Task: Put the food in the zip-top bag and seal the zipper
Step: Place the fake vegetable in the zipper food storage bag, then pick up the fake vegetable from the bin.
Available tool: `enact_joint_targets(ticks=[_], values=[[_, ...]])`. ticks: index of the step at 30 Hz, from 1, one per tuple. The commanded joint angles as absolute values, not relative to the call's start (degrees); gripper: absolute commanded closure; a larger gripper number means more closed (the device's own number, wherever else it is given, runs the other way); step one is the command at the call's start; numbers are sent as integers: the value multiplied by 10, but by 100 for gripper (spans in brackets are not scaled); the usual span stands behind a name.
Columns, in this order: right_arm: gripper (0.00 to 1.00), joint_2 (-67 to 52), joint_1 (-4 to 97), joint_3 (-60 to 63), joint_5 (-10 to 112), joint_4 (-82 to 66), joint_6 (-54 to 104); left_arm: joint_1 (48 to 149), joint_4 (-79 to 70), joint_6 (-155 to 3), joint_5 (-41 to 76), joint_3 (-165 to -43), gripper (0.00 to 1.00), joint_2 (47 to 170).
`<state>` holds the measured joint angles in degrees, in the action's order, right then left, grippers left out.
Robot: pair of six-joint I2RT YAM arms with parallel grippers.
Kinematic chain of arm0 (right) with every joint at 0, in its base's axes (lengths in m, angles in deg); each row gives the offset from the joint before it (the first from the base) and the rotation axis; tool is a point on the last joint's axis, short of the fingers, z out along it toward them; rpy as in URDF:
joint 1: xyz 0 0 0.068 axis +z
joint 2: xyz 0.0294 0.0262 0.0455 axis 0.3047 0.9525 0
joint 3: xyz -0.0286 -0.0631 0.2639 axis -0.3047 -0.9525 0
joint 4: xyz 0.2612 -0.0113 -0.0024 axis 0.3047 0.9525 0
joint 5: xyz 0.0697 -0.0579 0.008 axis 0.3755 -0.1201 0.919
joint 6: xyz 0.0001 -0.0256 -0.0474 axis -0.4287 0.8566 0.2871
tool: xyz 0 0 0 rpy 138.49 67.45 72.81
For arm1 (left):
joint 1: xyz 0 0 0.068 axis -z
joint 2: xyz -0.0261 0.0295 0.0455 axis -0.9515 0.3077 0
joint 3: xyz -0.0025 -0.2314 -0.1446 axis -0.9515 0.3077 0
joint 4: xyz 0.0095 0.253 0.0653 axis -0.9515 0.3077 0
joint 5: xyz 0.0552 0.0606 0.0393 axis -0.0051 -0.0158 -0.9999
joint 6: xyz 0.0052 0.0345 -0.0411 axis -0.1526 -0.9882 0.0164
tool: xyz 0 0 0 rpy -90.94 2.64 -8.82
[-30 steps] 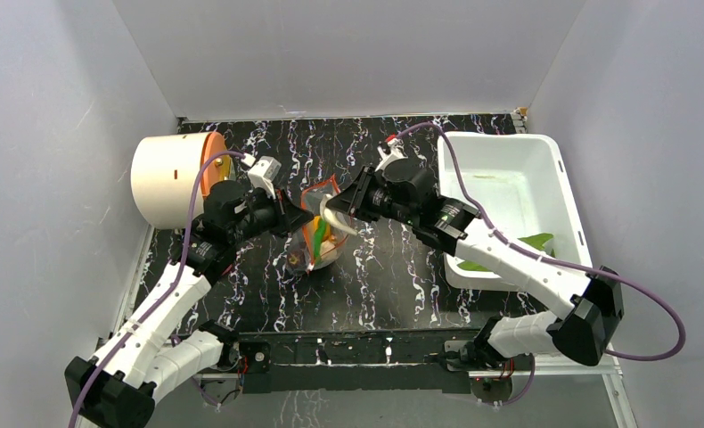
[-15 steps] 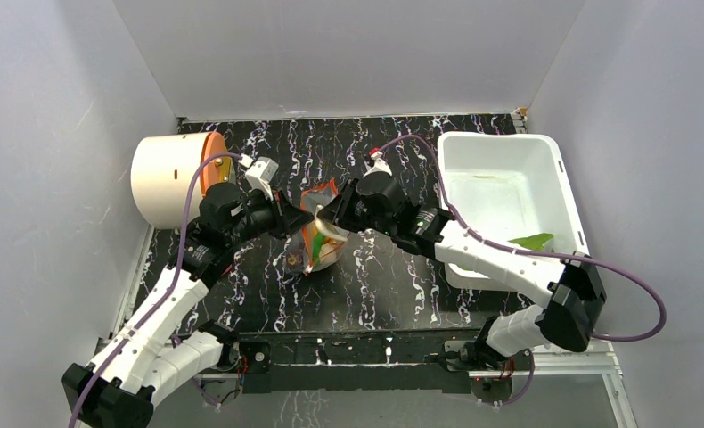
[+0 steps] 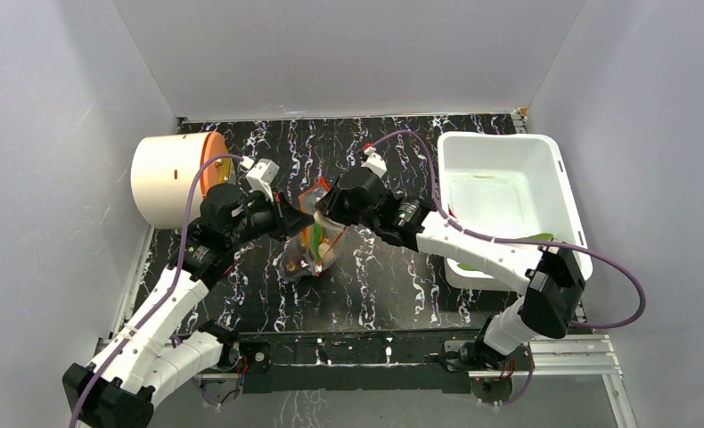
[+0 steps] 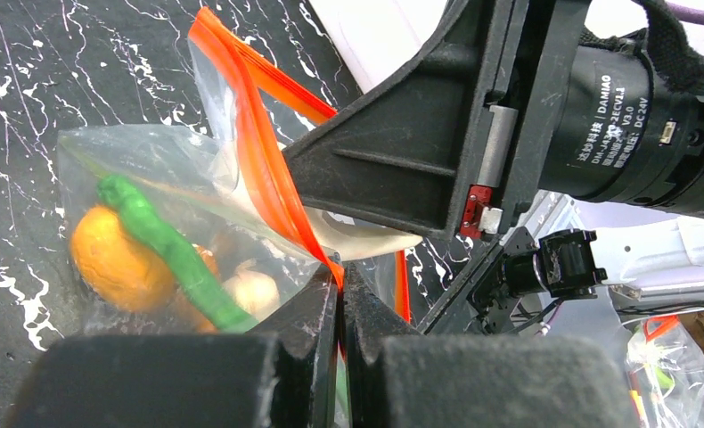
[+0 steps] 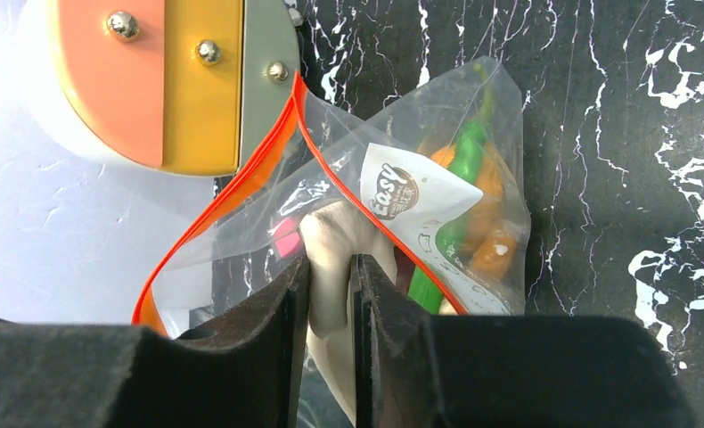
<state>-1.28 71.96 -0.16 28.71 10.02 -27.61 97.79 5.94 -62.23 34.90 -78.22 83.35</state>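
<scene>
**Entry: bag-filling, loading step in hand**

- **Bag** (image 5: 420,116): hanging from my left pincer above the black marbled table (image 3: 375,285), between my two arms and just beside the cream cylinder (image 3: 166,178). Its mouth is gaping, and its white label (image 5: 411,201) is facing my right arm.
- **Zipper strip** (image 4: 259,152): unsealed, with its two lips standing apart in a loop.
- **Left pincer** (image 4: 339,290): I am pinching it closed on one lip of the strip and lifting that edge, so I am holding the mouth open.
- **Right pincer** (image 5: 332,267): I am gripping a white piece (image 5: 335,232) between narrow jaws. It fills the gap and touches both fingers. I am holding it at the mouth, between the two lips, pointing inward.
- **Already inside, seen through the plastic**: an orange fruit (image 4: 108,259), a green pepper (image 4: 166,245) lying across it, and a pale bulb (image 4: 255,290) near my left fingertips. There are other small orange-brown shapes too blurred to name.
- **White bin** (image 3: 495,135): standing to my right, well apart from the bag, with a green thing (image 3: 534,239) lying in it. I cannot tell whether it is food for the bag.

**Step, as I am judging it**: I am loading the white piece, and sealing has not begun.

**Next move calls for**:
- Widening the right jaws only once the piece is past both lips, so that it drops among the others rather than onto the table.
- Drawing the right fingers straight back out without snagging the thin plastic.
- Keeping the left pinch firm throughout, because the mouth will likely sag shut if that lip slips.
- After that, bringing the lips together and pressing along the strip from one end to the other.
</scene>
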Motion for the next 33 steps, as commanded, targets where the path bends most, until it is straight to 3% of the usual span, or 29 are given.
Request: enact_joint_targets(ticks=[1, 11, 26, 33], values=[[79, -7, 726, 30, 247, 91, -293, 981, 53, -624, 368, -781, 100, 816], [65, -10, 729, 27, 253, 83, -304, 981, 52, -625, 361, -780, 100, 821], [56, -75, 730, 21, 312, 32, -219, 981, 69, -644, 349, -783, 100, 823], [54, -148, 729, 15, 252, 67, -144, 981, 27, -650, 357, -779, 100, 807]])
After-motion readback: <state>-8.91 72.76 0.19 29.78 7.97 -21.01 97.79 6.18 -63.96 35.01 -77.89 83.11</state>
